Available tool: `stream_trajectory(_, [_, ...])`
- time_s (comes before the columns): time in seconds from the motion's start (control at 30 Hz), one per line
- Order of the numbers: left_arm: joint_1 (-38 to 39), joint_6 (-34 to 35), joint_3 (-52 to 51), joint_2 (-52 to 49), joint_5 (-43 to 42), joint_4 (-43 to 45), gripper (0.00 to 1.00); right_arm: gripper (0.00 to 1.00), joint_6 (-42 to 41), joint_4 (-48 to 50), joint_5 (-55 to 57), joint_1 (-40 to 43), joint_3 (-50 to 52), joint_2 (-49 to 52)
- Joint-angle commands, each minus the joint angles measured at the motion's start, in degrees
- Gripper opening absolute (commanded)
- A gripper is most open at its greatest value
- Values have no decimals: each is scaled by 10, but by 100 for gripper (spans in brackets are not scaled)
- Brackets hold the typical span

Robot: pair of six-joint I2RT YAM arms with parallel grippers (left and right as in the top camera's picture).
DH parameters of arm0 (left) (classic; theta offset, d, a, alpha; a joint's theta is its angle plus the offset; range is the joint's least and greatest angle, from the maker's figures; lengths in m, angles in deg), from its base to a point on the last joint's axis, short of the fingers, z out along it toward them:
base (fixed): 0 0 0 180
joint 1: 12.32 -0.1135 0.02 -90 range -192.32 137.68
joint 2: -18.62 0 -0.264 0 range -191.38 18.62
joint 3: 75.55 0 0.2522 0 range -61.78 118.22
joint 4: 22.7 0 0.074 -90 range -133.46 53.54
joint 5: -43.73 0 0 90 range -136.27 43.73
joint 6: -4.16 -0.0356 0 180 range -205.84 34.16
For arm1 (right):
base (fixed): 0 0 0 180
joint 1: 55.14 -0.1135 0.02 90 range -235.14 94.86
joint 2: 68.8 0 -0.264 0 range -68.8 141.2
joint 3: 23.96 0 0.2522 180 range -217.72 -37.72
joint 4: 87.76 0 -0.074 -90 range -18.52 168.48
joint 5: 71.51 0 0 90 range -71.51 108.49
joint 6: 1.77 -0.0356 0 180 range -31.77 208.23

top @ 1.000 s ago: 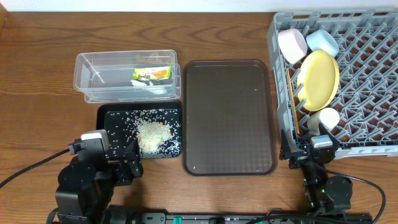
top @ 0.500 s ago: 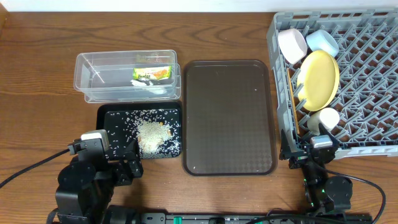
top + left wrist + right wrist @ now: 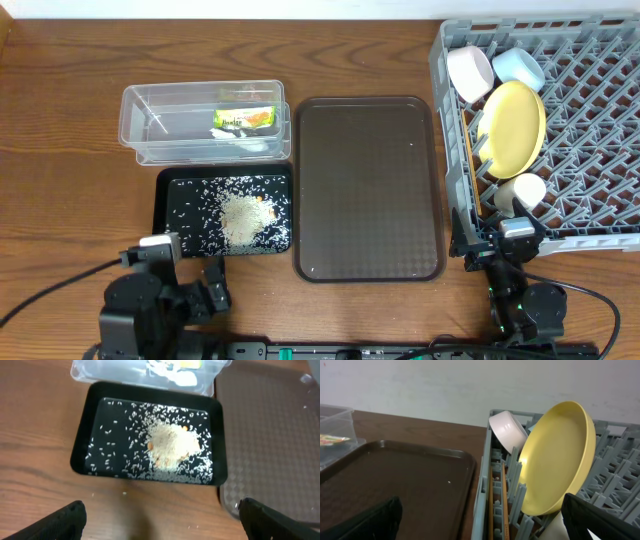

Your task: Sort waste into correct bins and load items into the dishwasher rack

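Grey plastic lattice made up the biggest thing we saw, the crate (image 3: 600, 130), which sat at the right end of the wooden table (image 3: 60, 100). Just left of it lay the flat brown tray (image 3: 368, 190), bare. Left of that were the clear tub (image 3: 140, 130) on the far side and the black tray (image 3: 163, 215) on the near side, close together.

Inside the crate, along its left side, a yellow plate (image 3: 513, 125) stood on edge, tilted. A pinkish-white bowl (image 3: 469, 70) and a light blue bowl (image 3: 518, 68) lay tipped side by side at the far left corner, and a white cup (image 3: 522, 190) rested on the near side of the plate.

Our left gripper (image 3: 160, 520) hung near the black tray's near edge, its fingers spread wide and holding nothing. Our right gripper (image 3: 480, 525) was at the crate's near left corner, likewise spread wide and empty.

Two wooden chopsticks (image 3: 498, 505) lay along the crate's left wall. In the tub were the green wrapper (image 3: 245, 119) and a bit of white paper (image 3: 182, 379). Rice (image 3: 240, 215) was heaped and scattered in the black tray.
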Motion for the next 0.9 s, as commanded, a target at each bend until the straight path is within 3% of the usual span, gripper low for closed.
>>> stream_trajectory(0.0, [-6, -3, -31, 30, 5, 7, 99, 99, 5, -2, -4, -6, 0, -3])
stream_trajectory(0.13, [-19, -17, -76, 70, 5, 61, 99, 99, 5, -2, -4, -6, 0, -3])
stream_trajectory(0.27, [-25, -78, -173, 124, 5, 187, 98, 99, 5, -2, -4, -6, 0, -3])
stream_trajectory(0.5, [-29, -83, -344, 200, 5, 410, 98, 99, 5, -2, -4, -6, 0, -3])
stream_trajectory(0.67, [-29, -88, -445, 201, 5, 606, 98, 99, 5, -2, -4, -6, 0, -3])
stream_trajectory(0.73, [-29, -89, -472, 201, 5, 643, 98, 99, 5, -2, -4, -6, 0, -3])
stream_trajectory(0.87, [-29, -89, -471, 201, 3, 617, 98, 99, 5, -2, -4, -6, 0, -3])
